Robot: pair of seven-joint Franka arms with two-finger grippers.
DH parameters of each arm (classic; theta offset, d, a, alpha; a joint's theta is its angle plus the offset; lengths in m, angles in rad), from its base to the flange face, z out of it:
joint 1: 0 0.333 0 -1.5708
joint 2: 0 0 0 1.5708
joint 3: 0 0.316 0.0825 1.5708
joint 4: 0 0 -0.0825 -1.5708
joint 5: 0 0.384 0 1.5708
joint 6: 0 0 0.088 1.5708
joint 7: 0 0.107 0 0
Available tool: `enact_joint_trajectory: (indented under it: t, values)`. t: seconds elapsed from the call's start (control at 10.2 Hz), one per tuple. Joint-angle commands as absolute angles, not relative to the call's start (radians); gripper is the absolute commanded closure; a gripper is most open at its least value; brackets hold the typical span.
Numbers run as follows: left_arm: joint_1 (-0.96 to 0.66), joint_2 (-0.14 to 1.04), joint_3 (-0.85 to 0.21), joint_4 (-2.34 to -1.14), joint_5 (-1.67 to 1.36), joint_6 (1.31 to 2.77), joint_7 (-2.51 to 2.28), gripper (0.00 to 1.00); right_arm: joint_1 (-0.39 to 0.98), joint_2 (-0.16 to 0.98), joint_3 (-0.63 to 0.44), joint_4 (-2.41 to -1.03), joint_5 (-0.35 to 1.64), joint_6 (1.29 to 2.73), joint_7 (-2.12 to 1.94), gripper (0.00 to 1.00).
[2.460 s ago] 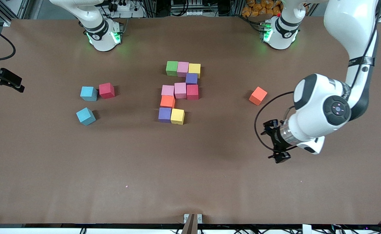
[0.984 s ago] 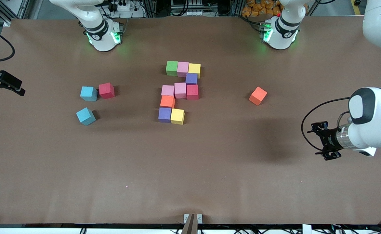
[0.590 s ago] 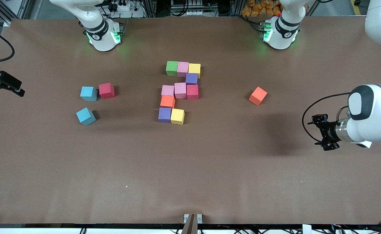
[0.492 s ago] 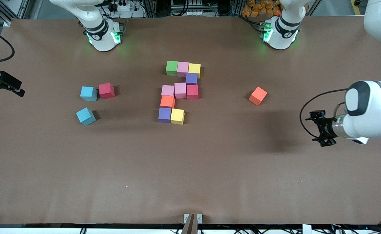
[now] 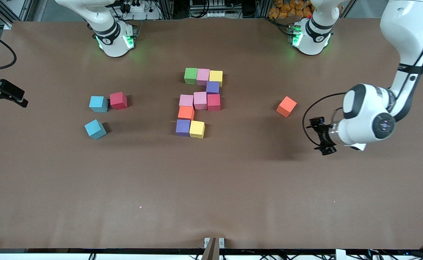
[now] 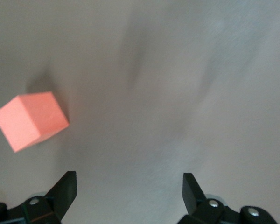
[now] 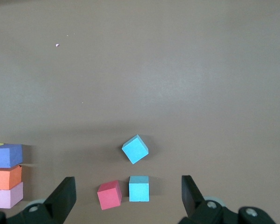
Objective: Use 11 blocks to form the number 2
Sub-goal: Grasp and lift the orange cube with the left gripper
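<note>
the number 2 (image 5: 200, 103) stands mid-table with ten cubes laid: green, pink, yellow along its top row, a purple under the yellow, pink, pink, red across the middle, an orange under that, then purple and yellow in the row nearest the front camera. that last row looks one cube short, at its end toward the left arm.

the loose orange block (image 5: 286, 106) lies apart from the digit, toward the left arm's end of the table, turned corner-on to the rows. it is a cube, so it has no long axis; what matters is its twist. the left gripper (image 5: 321, 136) hangs in the air just beside it, over bare table, with fingers spread wide and nothing between them. in the left wrist view the orange block (image 6: 31, 120) sits ahead of the fingertips and out past one finger (image 6: 63, 190), not in the gap. my judgement: the hand must shift sideways toward the block and turn to match its faces before coming down.

the left arm is by far the nearer one. its forearm slopes down from above, gripper pointed nearly straight down at the table.

the right gripper (image 5: 3, 94) waits at the right arm's edge of the table, fingers wide and empty. a spare red block (image 5: 118, 100) and two light blue cubes (image 5: 96, 116) lie off that way.
</note>
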State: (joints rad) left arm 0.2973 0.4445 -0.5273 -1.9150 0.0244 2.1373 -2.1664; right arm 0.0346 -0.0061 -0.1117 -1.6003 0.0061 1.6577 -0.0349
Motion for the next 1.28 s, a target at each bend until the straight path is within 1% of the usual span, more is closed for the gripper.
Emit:
enact_joint_trajectory:
  t: [0.0,0.2,0.3,0.49,0.79,1.18]
  values:
    - [0.234,0.37,-0.54,-2.029,0.044,2.201,-2.236,0.0,0.026,-0.003,-0.112,-1.592,0.032,1.654,-0.049,0.0]
    - [0.195,0.301,-0.566,-2.168,0.105,2.29,-2.224,0.0,0.028,-0.003,-0.112,-1.591,0.034,1.661,-0.048,0.0]
    - [0.202,0.302,-0.599,-2.195,0.142,2.301,-2.195,0.0,0.029,-0.003,-0.112,-1.591,0.034,1.658,-0.048,0.0]
    - [0.204,0.296,-0.606,-2.247,0.153,2.325,-2.078,0.0,0.038,-0.003,-0.107,-1.591,0.034,1.66,-0.048,0.0]
    - [0.231,0.249,-0.609,-2.282,0.152,2.327,-1.89,0.0,0.035,-0.002,-0.107,-1.594,0.032,1.661,-0.049,0.0]
    - [0.238,0.22,-0.612,-2.344,0.153,2.33,-1.662,0.0,0.043,-0.002,-0.107,-1.589,0.032,1.654,-0.048,0.0]
